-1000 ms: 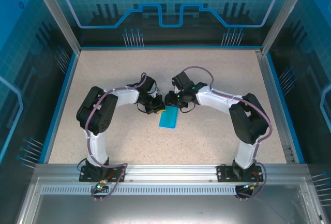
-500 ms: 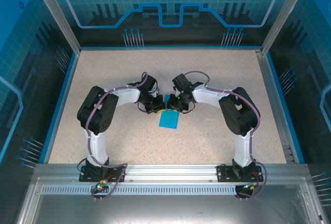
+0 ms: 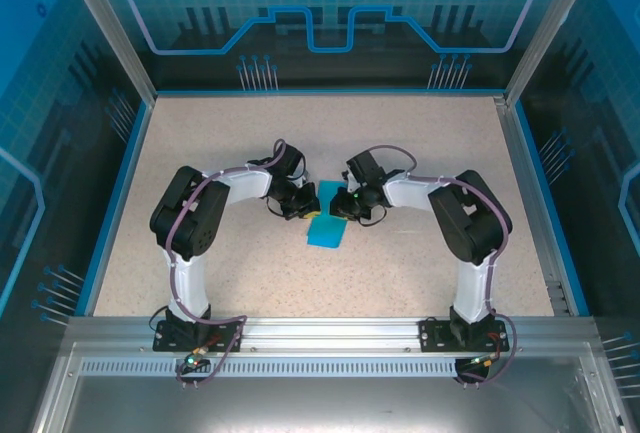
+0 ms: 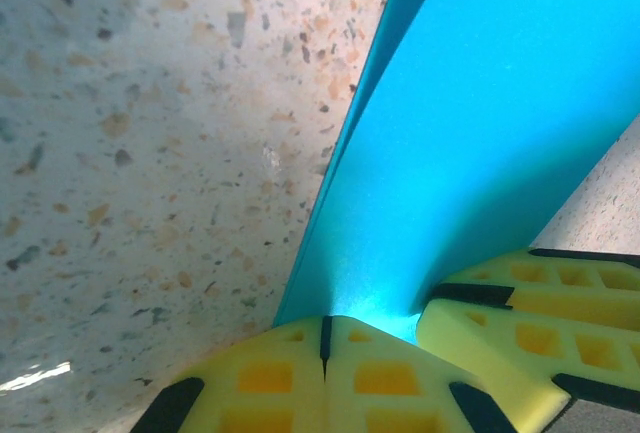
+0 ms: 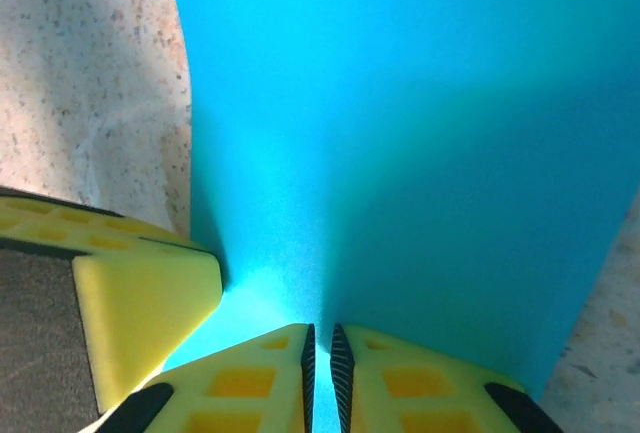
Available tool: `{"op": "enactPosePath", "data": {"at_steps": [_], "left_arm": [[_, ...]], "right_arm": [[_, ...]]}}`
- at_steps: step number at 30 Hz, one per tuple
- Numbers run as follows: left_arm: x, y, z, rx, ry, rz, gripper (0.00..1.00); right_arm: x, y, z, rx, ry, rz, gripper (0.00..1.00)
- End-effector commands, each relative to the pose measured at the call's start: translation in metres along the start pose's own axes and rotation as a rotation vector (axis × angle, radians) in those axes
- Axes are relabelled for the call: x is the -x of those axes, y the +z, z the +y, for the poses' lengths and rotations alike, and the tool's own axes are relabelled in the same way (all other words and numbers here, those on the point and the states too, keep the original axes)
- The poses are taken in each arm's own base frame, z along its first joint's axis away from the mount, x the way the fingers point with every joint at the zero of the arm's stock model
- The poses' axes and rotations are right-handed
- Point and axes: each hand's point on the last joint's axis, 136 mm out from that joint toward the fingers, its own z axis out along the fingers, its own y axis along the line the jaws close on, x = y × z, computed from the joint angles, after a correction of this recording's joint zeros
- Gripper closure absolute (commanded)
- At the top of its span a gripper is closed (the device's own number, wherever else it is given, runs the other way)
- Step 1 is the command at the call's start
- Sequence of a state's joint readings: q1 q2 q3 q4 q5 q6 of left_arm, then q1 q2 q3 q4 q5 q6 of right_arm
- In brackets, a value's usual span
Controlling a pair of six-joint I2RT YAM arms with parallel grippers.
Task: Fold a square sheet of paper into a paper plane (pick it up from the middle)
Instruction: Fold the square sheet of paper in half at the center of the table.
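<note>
The square sheet of paper (image 3: 327, 229) is cyan-blue and lies at the table's middle, its far part lying beyond the two grippers. My left gripper (image 3: 307, 209) is at the middle of its left edge. In the left wrist view its yellow jaws (image 4: 325, 338) are pressed together where the sheet's (image 4: 480, 133) edge runs in. My right gripper (image 3: 340, 207) is at the right side. Its jaws (image 5: 321, 353) are almost together, with a crease of the sheet (image 5: 400, 123) running into the thin slit. Each wrist view also catches the other gripper's fingers (image 4: 540, 313) (image 5: 140, 303) close beside.
The speckled tabletop (image 3: 420, 153) is ringed by a blue rim and clear enclosure walls (image 3: 120, 133). Both arms bend inward, elbows out toward the sides. An aluminium rail (image 3: 330, 331) carries the bases at the near edge.
The right gripper has shifted slightly right and narrowed its jaws onto the sheet. The sheet's far part still lies on the table beyond the grippers. The left gripper has stayed put.
</note>
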State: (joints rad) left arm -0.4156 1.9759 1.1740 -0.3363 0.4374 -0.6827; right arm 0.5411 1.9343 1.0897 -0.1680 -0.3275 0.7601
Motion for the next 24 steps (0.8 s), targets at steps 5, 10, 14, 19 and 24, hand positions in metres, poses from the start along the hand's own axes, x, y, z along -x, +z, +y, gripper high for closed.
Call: {"op": "enactPosePath", "data": {"at_steps": [5, 10, 14, 19, 24], "left_arm": [[-0.022, 0.018, 0.077, 0.274, -0.141, 0.048, 1.00], [-0.024, 0.020, 0.082, 0.295, -0.141, 0.059, 1.00], [-0.024, 0.021, 0.083, 0.293, -0.142, 0.061, 1.00], [-0.023, 0.021, 0.080, 0.285, -0.133, 0.062, 1.00], [-0.023, 0.021, 0.079, 0.285, -0.132, 0.061, 1.00]], "right_arm": [[-0.015, -0.009, -0.039, 0.002, 0.010, 0.009, 0.84], [-0.012, -0.024, -0.054, -0.011, 0.040, -0.029, 0.84], [0.001, -0.045, -0.050, -0.025, 0.029, -0.096, 0.84], [0.022, -0.068, 0.011, 0.035, -0.117, -0.166, 0.83], [0.020, -0.034, 0.032, 0.037, -0.140, -0.087, 0.85]]}}
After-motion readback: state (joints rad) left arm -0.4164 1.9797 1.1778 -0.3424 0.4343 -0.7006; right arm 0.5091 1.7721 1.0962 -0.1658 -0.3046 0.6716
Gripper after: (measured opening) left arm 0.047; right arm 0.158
